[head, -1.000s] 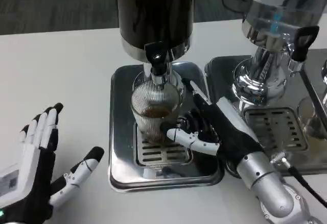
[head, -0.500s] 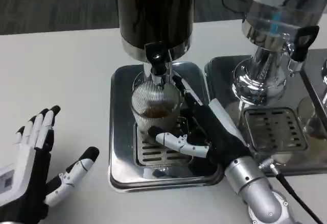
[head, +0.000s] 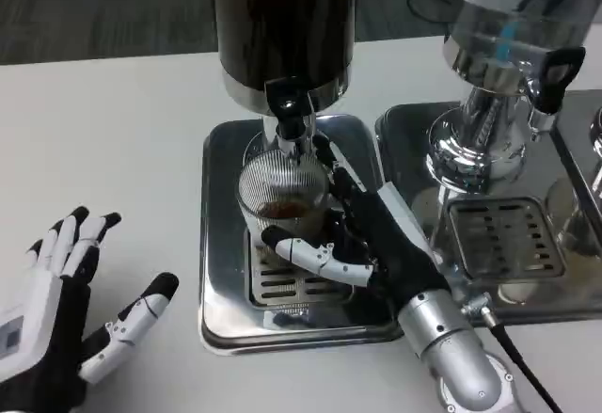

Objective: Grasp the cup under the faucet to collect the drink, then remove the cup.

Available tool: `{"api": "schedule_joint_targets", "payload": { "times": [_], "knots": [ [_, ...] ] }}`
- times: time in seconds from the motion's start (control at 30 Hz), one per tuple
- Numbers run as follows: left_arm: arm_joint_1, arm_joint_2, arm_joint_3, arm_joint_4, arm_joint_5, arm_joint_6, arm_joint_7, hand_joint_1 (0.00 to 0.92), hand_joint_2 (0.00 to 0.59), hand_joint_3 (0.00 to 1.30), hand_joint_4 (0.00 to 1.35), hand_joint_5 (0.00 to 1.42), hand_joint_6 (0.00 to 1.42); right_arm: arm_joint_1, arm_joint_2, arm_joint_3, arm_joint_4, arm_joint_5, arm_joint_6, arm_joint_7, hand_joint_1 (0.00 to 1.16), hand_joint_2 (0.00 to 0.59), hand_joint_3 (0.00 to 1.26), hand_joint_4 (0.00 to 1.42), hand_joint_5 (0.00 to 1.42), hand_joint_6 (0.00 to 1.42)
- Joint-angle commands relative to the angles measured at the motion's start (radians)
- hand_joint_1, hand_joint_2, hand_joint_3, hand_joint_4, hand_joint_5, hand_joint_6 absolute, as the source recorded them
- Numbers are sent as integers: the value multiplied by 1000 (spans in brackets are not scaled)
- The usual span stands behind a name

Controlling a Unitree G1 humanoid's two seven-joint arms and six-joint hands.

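Two drink dispensers stand on the white worktop (head: 113, 121) in the head view. One is dark-bodied (head: 282, 27) and sits over a square steel drip tray (head: 221, 234). The other is a clear, chrome-based one (head: 499, 46) to the right on its own tray (head: 414, 140).

A ribbed clear cup (head: 280, 204) stands on the slotted grate of the left tray, right under the black-handled faucet (head: 290, 112) of the dark dispenser. A little brown drink lies in the bottom of the cup.

The right hand (head: 362, 239) reaches in from the lower right, its silver forearm (head: 451, 357) crossing the tray's near corner. Its thumb lies across the near side of the cup low down, and its other fingers (head: 334, 170) run up along the cup's right side, so the hand wraps round the glass. From where I stand the thumb looks to be touching the cup, but I cannot tell for certain whether the far fingers press on it, so I can't say whether the grip is truly closed.

The left hand (head: 56, 319) lies well apart from the tray at the lower left, over bare worktop, its fingers spread and holding nothing, with the thumb pointing toward the tray.
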State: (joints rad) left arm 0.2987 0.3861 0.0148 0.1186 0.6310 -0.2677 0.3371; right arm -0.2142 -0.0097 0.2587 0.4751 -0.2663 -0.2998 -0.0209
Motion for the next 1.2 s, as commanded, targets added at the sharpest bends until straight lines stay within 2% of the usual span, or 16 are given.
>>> {"api": "schedule_joint_targets", "payload": {
  "times": [0.03,0.27,0.77,1.0,1.2],
  "knots": [
    [4,9,0,1,-18,6,-9,0,192,189,0,0,0,-19,9,6,32,-6,0,1,756,160,0,34,158,337],
    [13,10,-2,-2,-28,4,-6,0,193,212,0,0,0,-26,30,-4,61,-13,2,-48,799,159,0,109,242,422],
    [28,8,1,-12,-35,6,-5,0,193,230,0,0,0,-42,51,6,92,-25,1,-58,871,162,0,204,397,617],
    [29,8,3,-16,-38,10,-10,0,194,249,0,0,0,-40,56,2,89,-31,-2,-86,886,161,2,267,518,853],
    [35,6,5,-21,-41,12,-9,0,194,259,0,0,0,-32,60,3,92,-30,-1,-92,899,156,78,333,579,941]
  ]
}}
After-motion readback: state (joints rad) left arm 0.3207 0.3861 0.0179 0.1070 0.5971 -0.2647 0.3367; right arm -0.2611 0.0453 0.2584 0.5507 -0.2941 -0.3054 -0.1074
